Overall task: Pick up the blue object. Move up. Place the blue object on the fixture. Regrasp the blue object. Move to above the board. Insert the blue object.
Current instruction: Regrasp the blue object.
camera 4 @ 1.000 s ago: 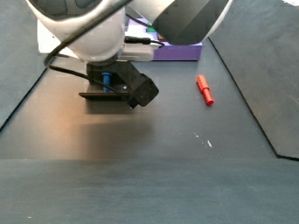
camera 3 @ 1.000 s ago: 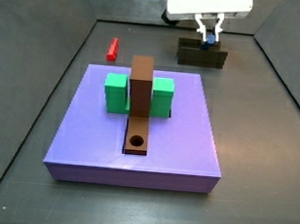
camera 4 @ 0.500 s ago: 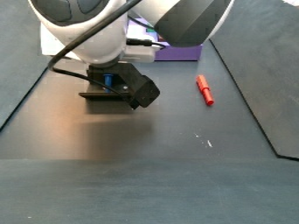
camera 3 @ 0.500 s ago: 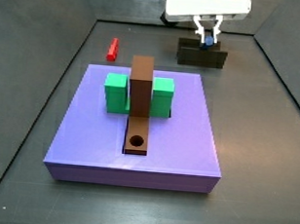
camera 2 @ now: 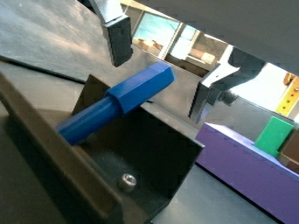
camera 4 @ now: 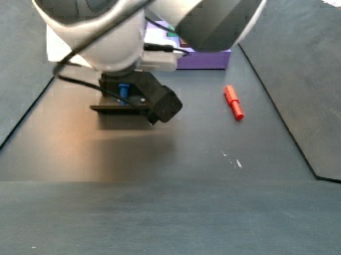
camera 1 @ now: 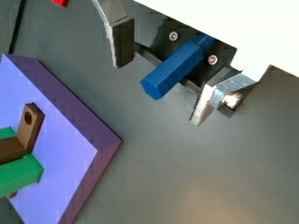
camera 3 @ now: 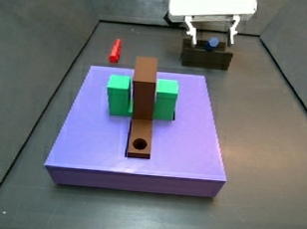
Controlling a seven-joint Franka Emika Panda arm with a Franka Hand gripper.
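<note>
The blue object is a slim blue peg that leans tilted in the fixture, with its lower end down inside the dark bracket. My gripper stands open around its upper end, and both wrist views show a gap between the peg and each silver finger. In a side view the gripper hangs over the fixture at the far end of the floor, with the blue object between the spread fingers. The board lies on the purple slab with its hole toward the near end.
The purple slab fills the middle of the floor, and green blocks flank the board on it. A red peg lies on the floor left of the fixture, and the red peg also shows in the other side view.
The fingers were closed on the blue object's upper end. They have now spread apart and let it go, and it rests in the fixture. The arm has hardly moved.
</note>
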